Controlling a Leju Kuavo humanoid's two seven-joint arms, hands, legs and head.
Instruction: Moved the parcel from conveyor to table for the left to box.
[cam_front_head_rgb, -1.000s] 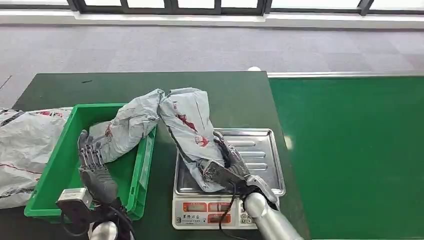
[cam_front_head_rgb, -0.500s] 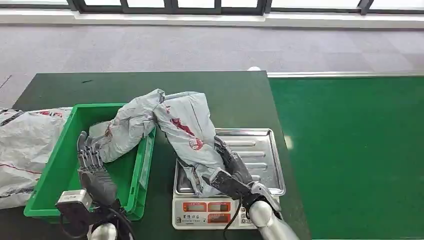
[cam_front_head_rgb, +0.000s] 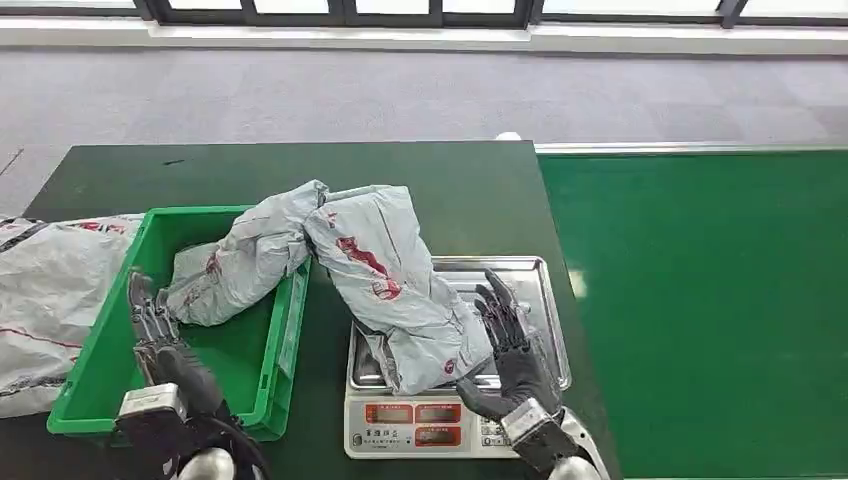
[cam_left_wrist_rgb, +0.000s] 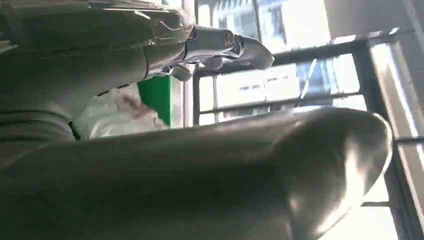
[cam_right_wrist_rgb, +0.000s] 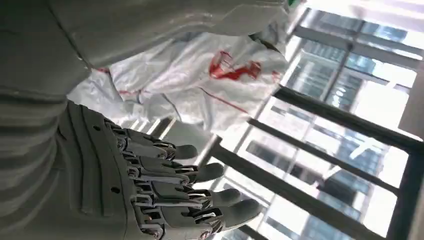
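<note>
Parcel (cam_front_head_rgb: 385, 285): crinkled grey plastic mailer, red print, draped from ribbed steel scale (cam_front_head_rgb: 525, 300) pan to green crate (cam_front_head_rgb: 285, 330) rim. Right hand (cam_front_head_rgb: 515, 350) released, fingers spread beside it; left hand (cam_front_head_rgb: 165, 345) empty, fingers straight, inside crate.

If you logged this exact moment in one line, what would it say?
right hand: open, beside grey plastic parcel | parcel: draped over silver scale | left hand: open, over green bin
</note>
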